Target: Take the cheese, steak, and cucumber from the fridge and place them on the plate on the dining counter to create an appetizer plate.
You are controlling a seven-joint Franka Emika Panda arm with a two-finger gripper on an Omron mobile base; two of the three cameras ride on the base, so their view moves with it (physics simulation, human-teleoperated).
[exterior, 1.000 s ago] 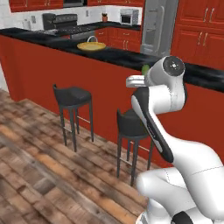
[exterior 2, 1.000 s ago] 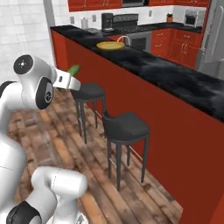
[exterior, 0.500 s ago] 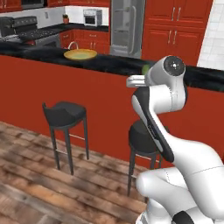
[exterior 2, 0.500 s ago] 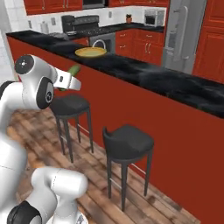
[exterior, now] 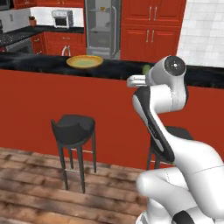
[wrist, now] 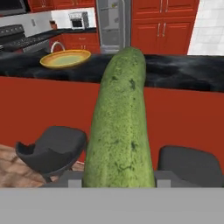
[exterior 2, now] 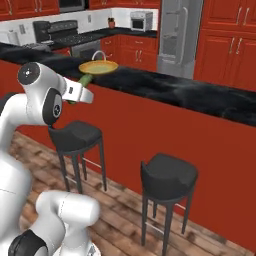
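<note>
A: What sits nearest?

B: The gripper (exterior 2: 84,93), raised in front of the red face of the dining counter (exterior 2: 165,90). Its fingers are closed partway around the cucumber (wrist: 120,118), clamping the green cylinder at its near end so that it sticks out forward, away from the hand. In the left base view only the green tip of the cucumber (exterior: 146,69) peeks past the arm's wrist.

A: And below it?

B: Two black stools (exterior 2: 75,136) stand on the wooden floor (exterior: 30,183) against the counter's front panel; the arm rises beside them. In the hand view the cucumber passes between their dark seats.

A: Further on?

B: On the glossy black top of the dining counter rests the plate (exterior: 84,61), yellow-rimmed with a pale green centre. It lies to the left of the cucumber's tip, well apart from it.

A: And behind the counter?

B: The grey fridge (exterior: 103,26) stands open against the back wall, its shelves visible, flanked by red cabinets (exterior: 151,28). A small silver toaster oven (exterior: 63,18) sits on the rear worktop to its left.
</note>
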